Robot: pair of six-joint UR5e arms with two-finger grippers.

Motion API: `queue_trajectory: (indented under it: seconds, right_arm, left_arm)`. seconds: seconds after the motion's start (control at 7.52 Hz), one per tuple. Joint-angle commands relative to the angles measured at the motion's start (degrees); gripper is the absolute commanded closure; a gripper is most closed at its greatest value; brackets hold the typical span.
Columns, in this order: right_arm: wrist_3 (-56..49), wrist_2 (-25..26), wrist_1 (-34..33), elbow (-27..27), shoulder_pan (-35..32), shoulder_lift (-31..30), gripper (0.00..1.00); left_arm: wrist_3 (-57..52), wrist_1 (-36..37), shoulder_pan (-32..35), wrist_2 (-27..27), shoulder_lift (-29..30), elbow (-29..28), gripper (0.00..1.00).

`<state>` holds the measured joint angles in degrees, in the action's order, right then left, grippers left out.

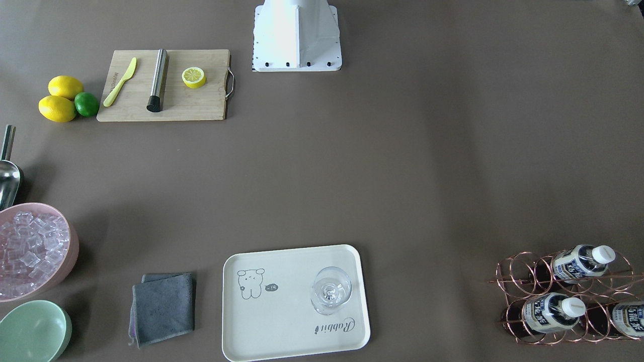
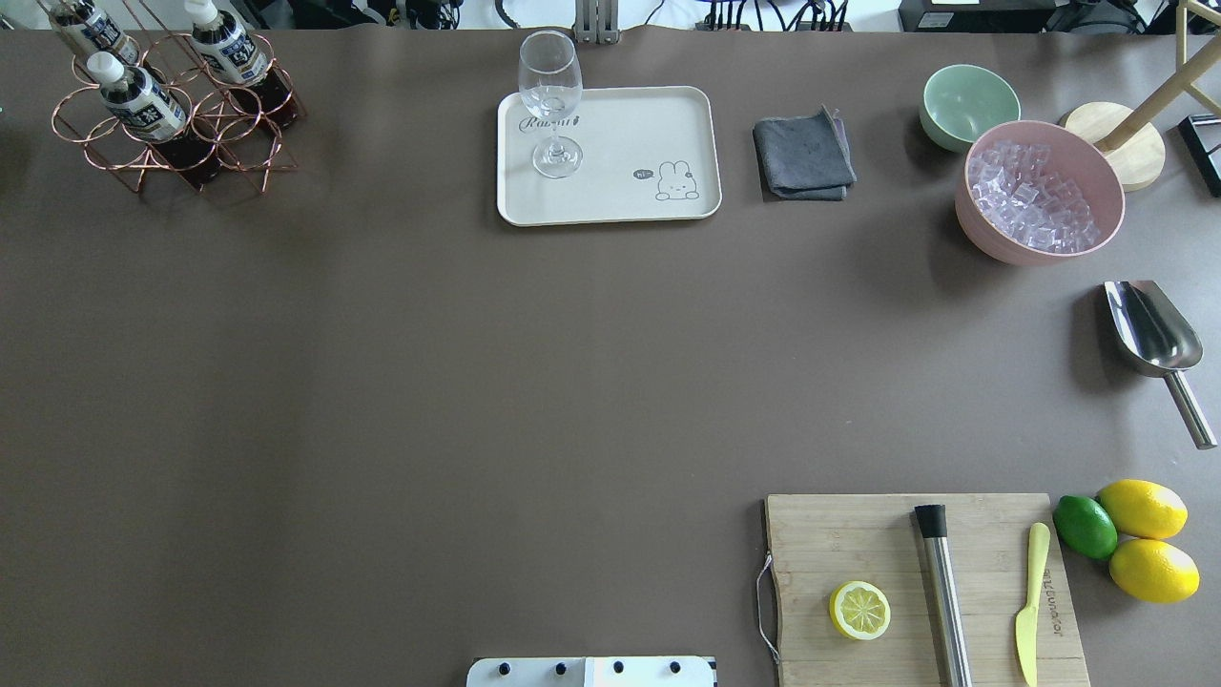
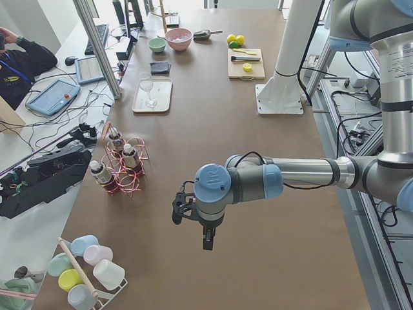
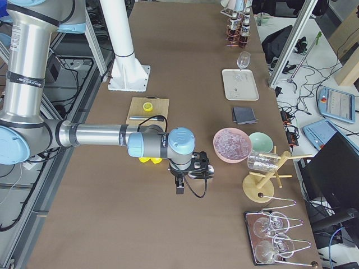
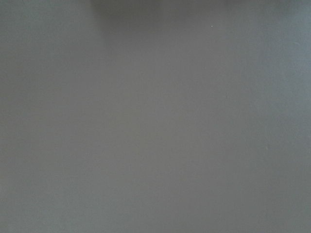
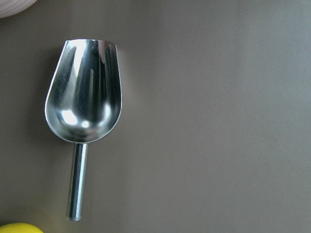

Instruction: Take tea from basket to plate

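Observation:
Three alike tea bottles stand in the copper wire basket (image 2: 172,143) at the table's far left corner; the nearest one (image 2: 143,100) has a white cap. In the front-facing view the basket (image 1: 523,281) is at the lower right. The cream plate (image 2: 630,143) lies at the far middle and bears a wine glass (image 2: 553,105). My left gripper (image 3: 182,208) hovers over bare table, to the right of the basket (image 3: 122,174) in the exterior left view. My right gripper (image 4: 199,162) hangs above a steel scoop (image 6: 85,104). I cannot tell whether either is open or shut.
A grey cloth (image 2: 803,155), mint-green bowl (image 2: 968,103) and pink bowl of ice (image 2: 1040,196) sit right of the plate. The scoop (image 2: 1154,334) lies at the right edge. A cutting board (image 2: 916,582) with a half lemon, muddler and knife, plus lemons and a lime (image 2: 1086,525), is near right.

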<state>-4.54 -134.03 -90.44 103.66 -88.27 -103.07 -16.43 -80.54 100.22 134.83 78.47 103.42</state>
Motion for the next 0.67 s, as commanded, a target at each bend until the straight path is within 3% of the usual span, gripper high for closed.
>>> queue_trajectory:
  seconds: [0.0, 0.53]
  right_arm:
    - [-0.03, 0.0, 0.0, -0.12, -0.06, 0.06, 0.0]
    - [0.06, 0.0, 0.0, -0.03, 0.03, 0.15, 0.0]
  left_arm:
    - [0.0, 0.2, -0.2, 0.0, 1.07, -0.15, 0.02]
    - [0.0, 0.12, 0.07, 0.0, 3.96, -0.41, 0.02]
